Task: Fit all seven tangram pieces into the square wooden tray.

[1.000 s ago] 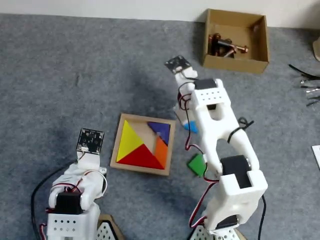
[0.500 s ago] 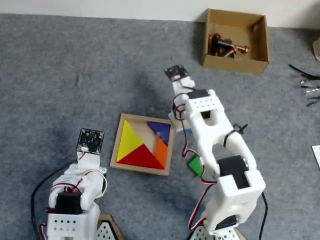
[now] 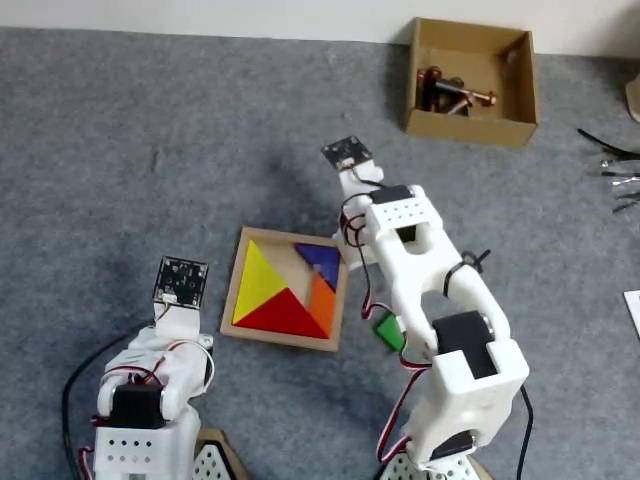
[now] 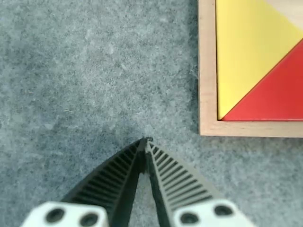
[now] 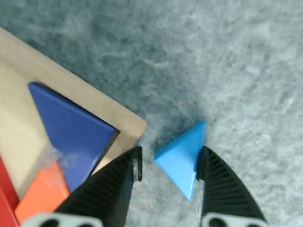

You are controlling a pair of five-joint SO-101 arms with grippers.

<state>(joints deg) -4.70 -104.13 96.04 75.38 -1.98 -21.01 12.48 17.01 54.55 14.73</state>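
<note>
The square wooden tray [image 3: 241,262] lies on grey carpet and holds a yellow triangle [image 3: 258,281], a red triangle [image 3: 284,314], a dark blue triangle [image 3: 320,261] and an orange piece [image 3: 322,298]. A bare wooden patch remains along its far side. My right gripper [image 5: 169,163] is open beside the tray's corner [image 5: 135,125]. A light blue triangle [image 5: 182,156] lies on the carpet between its fingers, touching one of them. A green piece [image 3: 388,330] peeks out beside the right arm [image 3: 405,225]. My left gripper [image 4: 144,142] is shut and empty over carpet near the tray [image 4: 207,94].
A cardboard box [image 3: 470,112] with copper-coloured metal parts stands at the far right. Cables [image 3: 612,165] lie at the right edge. Open carpet stretches to the far left of the tray.
The right arm has swung left toward the tray's far-right corner and now covers the light blue triangle in the high view. The left arm has not moved.
</note>
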